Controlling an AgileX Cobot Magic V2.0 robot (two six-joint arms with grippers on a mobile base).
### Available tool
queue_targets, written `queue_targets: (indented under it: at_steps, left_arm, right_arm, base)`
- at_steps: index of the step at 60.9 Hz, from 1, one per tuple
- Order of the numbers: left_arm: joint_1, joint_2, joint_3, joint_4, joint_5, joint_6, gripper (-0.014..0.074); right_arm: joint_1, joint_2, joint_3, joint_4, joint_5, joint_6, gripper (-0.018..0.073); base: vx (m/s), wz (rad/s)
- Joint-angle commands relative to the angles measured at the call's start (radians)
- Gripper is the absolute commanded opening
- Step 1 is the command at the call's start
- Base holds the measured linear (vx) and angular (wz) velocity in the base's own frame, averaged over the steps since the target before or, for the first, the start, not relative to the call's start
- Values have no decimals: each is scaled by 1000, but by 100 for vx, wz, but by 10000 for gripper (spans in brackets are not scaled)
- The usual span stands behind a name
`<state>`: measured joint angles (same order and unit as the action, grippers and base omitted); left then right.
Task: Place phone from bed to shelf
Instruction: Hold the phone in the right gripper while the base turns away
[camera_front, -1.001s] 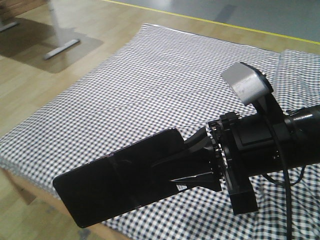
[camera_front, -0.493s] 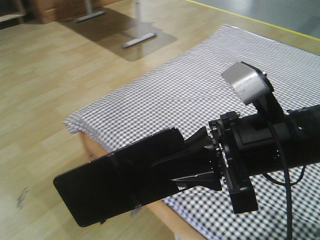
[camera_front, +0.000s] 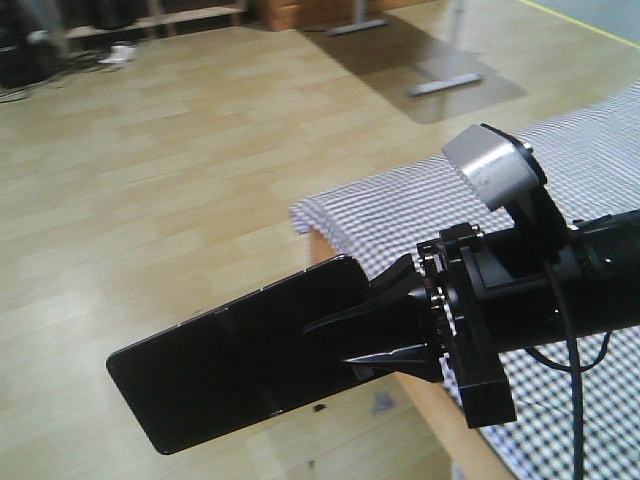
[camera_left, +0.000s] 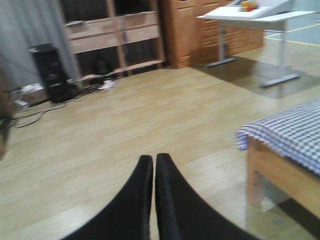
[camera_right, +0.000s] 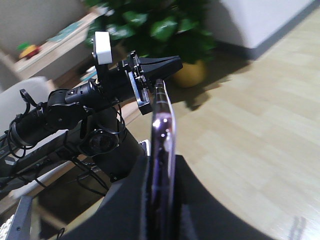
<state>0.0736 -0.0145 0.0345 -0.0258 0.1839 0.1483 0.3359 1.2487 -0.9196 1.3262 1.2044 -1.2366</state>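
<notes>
The glossy black phone (camera_front: 220, 370) juts out to the left from my right gripper (camera_front: 345, 345), which is shut on one end of it and holds it over the wooden floor. In the right wrist view the phone (camera_right: 162, 125) stands edge-on, pinched by the right gripper (camera_right: 161, 160). The gingham bed (camera_front: 570, 170) lies behind to the right, and its corner (camera_left: 290, 132) also shows in the left wrist view. My left gripper (camera_left: 153, 158) is shut with nothing in it, and it also shows in the right wrist view (camera_right: 170, 64). The light-wood shelf (camera_left: 115, 35) stands against the far wall.
A grey-legged desk (camera_left: 250, 15) stands beside an orange-brown cabinet (camera_left: 200, 30). A black box (camera_left: 50, 70) and loose cables (camera_left: 30, 115) sit on the floor left of the shelf. A potted plant (camera_right: 165, 25) is behind the left arm. The bed's wooden frame (camera_front: 440, 410) lies below the right arm.
The whole view has swung left. The bed has slid from under the phone to the right edge, and floor now lies beneath it. The phone stays in the right gripper.
</notes>
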Motion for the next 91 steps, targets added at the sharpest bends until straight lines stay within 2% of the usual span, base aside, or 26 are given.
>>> queue_targets:
  at_steps: [1, 32, 91]
  left_arm:
    - [-6, -12, -23, -9, -72, -6, 1]
    - [-5, -12, -23, -9, -72, -6, 1]
    - [-5, -12, -23, -9, -72, -6, 1]
  right_arm:
    - [-1, -27, -25, 88, 83, -2, -2]
    - [-1, -27, -25, 88, 83, -2, -2]
    - [-1, -27, -25, 88, 83, -4, -2]
  base:
    - [-12, 79]
    - [-9, 61]
    - [7, 10]
